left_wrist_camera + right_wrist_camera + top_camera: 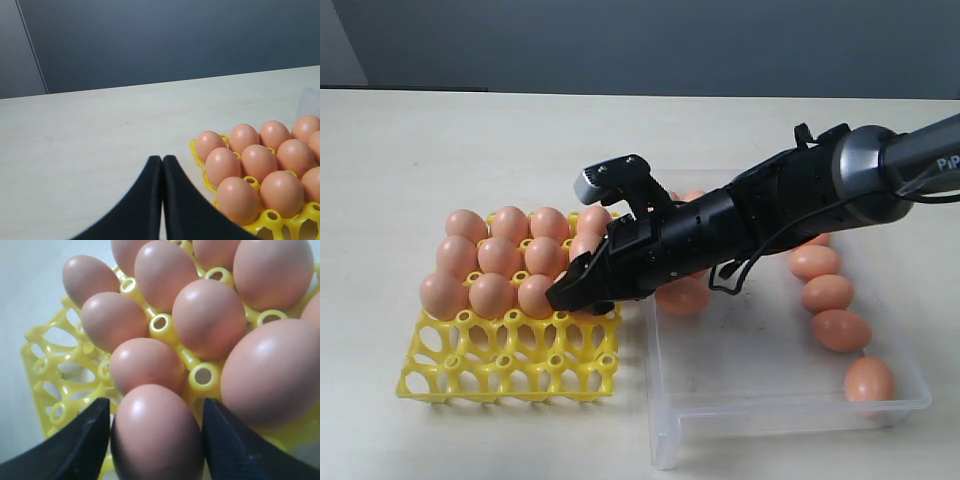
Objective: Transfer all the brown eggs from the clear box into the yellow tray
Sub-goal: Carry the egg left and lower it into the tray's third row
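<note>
The yellow tray (pixel 510 365) holds several brown eggs (pixel 492 295) in its far rows, while its near cups are bare. My right gripper (pixel 582 292) reaches across from the clear box (pixel 770 400) to the tray's right edge. In the right wrist view its jaws (pixel 156 405) stand open around one brown egg (pixel 157 430) that sits at the tray, with thin dark slits on both sides. Several brown eggs (pixel 828 293) lie along the box's right wall, and one (pixel 682 296) under the arm. My left gripper (pixel 162 159) is shut and empty, beside the tray (pixel 272 220).
The pale table (pixel 440 140) runs wide to the left of the tray and behind it. The right arm's black body (pixel 750 220) crosses over the box's left half. A grey wall stands behind the table.
</note>
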Available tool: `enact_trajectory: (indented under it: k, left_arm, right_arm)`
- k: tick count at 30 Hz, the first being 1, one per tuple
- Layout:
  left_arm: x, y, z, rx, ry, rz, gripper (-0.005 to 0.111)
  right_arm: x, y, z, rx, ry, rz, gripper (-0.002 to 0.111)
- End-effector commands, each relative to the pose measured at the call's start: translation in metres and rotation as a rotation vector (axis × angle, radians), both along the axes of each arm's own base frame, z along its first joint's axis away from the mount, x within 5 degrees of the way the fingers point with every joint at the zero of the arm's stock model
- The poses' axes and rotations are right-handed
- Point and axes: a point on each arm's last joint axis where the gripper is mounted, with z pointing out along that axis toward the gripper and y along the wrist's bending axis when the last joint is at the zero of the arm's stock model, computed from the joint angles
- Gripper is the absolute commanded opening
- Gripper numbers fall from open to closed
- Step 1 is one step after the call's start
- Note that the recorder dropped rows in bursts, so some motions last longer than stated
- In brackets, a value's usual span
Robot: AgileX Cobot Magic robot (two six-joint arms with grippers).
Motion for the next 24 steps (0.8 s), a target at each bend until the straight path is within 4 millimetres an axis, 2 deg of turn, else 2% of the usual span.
enact_trajectory:
  k: [1,4,12,15,19,24]
  left_arm:
    - [0.000,-0.001,0.000,-0.001,-0.004,-0.010,0.000]
    - [0.000,-0.001,0.000,-0.001,-0.004,-0.010,0.000]
    - [0.000,-0.001,0.000,-0.001,-0.004,-0.010,0.000]
    - [0.000,-0.001,0.000,-0.001,-0.004,-0.010,0.000]
    - [0.000,-0.001,0.000,-0.001,-0.004,-0.010,0.000]
    - [0.000,-0.001,0.000,-0.001,-0.004,-0.010,0.000]
  right_arm:
    - [0.000,0.000,0.002,-0.005,-0.012,0.005,0.054]
    - [0.002,-0.003,0.011,-0.016,-0.047,-0.005,0.054]
    - [0.001,-0.013,0.066,-0.006,-0.234,-0.054,0.054]
    - [0.000,-0.016,0.079,0.001,-0.275,-0.058,0.054]
    - [-0.002,-0.017,0.081,-0.003,-0.261,-0.063,0.054]
    - [-0.007,-0.023,0.071,-0.111,-0.176,-0.049,0.054]
